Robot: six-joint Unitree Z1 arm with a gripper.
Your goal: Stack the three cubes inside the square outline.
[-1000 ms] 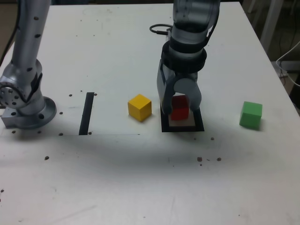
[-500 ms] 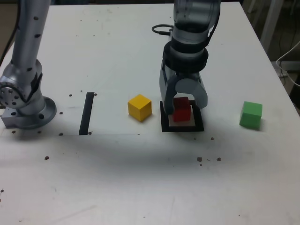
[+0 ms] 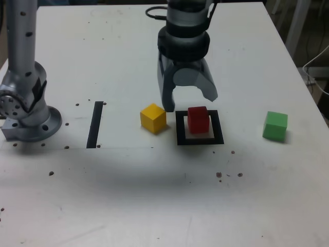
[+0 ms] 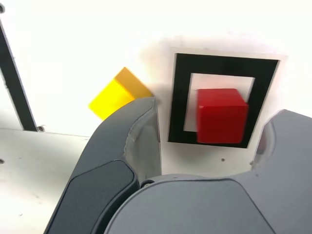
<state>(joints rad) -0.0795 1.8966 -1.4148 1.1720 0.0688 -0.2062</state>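
The gripper (image 3: 190, 103) has just come off the red cube (image 3: 198, 120): a second ago its jaws stood around the cube near the centre of the frame, and now it has risen and shifted toward the exterior view's left, its fingers spread wider. It is open and empty, with white table (image 3: 103, 200) showing between the fingers in the wrist view.

The red cube stands on its own, upright, within the square outline (image 3: 218, 126), just right of centre in the exterior view. It looks set a little toward the right side of the white middle; whether its base touches the tape there, I cannot tell. It can serve as the bottom of the stack, so the first layer looks done and two cubes are left to place.

The yellow cube (image 3: 153, 118) sits just outside the outline, left of centre in the frame, turned cornerwise to it. The green cube (image 3: 275, 126) is well apart at the right of the frame. The shift leftward suggests that yellow comes next. The gripper would probably need to turn to match that cube's faces, and a low approach on the side nearest the outline could knock the red base out of place
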